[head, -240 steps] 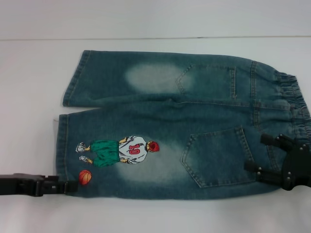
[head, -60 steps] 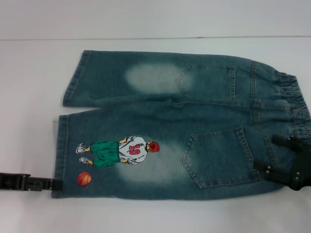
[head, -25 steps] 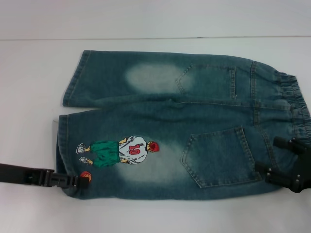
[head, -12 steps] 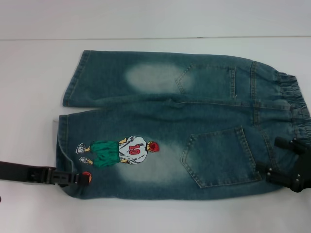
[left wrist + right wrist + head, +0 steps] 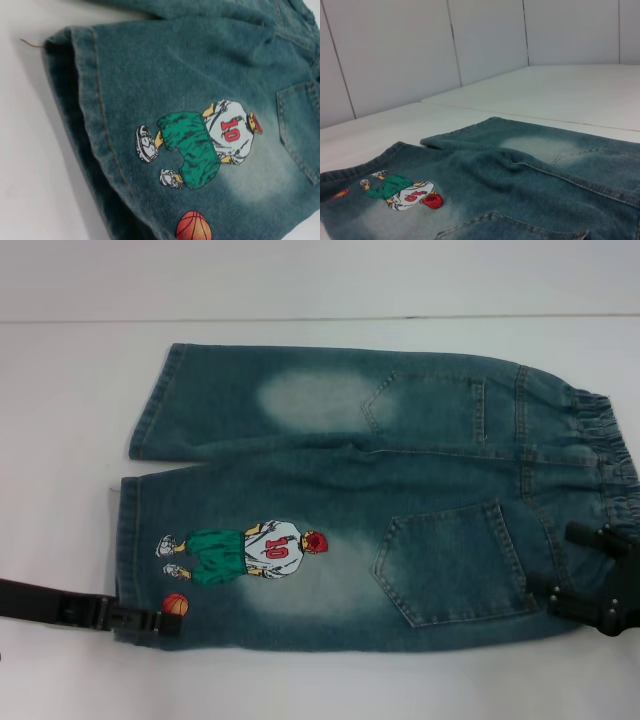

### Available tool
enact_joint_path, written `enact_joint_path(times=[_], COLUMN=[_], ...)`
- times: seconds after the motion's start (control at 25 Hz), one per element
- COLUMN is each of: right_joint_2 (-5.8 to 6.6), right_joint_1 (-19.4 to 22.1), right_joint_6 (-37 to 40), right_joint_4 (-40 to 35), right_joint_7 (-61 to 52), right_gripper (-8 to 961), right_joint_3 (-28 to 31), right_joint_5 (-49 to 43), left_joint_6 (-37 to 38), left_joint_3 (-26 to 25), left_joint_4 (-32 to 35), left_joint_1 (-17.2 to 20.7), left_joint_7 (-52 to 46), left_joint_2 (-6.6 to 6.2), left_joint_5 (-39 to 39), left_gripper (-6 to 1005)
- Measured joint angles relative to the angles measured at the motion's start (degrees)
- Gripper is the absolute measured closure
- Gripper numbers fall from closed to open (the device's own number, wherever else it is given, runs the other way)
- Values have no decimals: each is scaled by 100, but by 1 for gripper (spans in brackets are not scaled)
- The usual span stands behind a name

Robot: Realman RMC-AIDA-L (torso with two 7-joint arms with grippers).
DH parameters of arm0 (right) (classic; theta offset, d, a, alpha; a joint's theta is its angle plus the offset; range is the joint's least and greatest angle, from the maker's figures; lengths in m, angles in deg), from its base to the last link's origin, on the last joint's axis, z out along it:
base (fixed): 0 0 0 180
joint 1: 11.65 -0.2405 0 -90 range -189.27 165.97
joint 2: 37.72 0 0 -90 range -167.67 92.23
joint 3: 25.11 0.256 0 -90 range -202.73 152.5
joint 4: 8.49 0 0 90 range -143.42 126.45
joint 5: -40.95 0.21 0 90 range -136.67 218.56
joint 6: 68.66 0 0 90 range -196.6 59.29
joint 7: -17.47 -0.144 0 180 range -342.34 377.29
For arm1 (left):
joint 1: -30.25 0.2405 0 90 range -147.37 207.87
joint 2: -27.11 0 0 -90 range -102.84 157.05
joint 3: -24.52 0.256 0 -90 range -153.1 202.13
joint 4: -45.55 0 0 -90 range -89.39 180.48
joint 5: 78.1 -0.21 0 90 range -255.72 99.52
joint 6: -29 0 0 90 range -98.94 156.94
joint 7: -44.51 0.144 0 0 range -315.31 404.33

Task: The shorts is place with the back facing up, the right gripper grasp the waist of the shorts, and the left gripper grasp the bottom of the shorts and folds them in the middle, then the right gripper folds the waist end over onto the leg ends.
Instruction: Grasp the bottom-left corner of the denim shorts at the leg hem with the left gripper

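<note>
Left hand (image 5: pixel 165 623) has slid back to the shorts (image 5: pixel 380 510) near hem (grip state: can't tell); right hand (image 5: pixel 590 585) is open at waist — fold pending.

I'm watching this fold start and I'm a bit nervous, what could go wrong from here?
The left gripper sits at the very corner of the near leg hem of the shorts, beside the basketball patch. With so little cloth there, the hem may slip out on lifting. The right gripper is at the near waist only, so the far leg could drag and fold crooked.
</note>
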Motion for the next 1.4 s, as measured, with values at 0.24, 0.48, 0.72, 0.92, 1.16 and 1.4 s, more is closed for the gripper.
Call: enact_joint_path(times=[0.24,0.48,0.72,0.92,1.16,1.4], right_joint_2=[0,0,0,0,0,-6], right_joint_1=[-1,0,0,0,3,14], right_joint_6=[3,9,23,42,54,56], right_joint_4=[0,0,0,0,0,0], right_joint_7=[0,0,-10,-20,-31,-32], right_gripper=[8,7,7,7,7,7], right_joint_3=[0,0,0,0,0,0], right_joint_5=[-5,-9,-9,-9,-9,-9], left_joint_6=[40,53,-22,-40,22,0], left_joint_3=[188,186,223,411,420,396], left_joint_4=[441,495,478,522,784,816], left_joint_1=[57,63,74,85,107,112], left_joint_7=[-7,-13,3,27,42,42], left_joint_2=[140,162,148,160,228,242], left_joint_5=[-49,-51,-51,-74,-64,-39], left_gripper=[136,163,383,637,785,910])
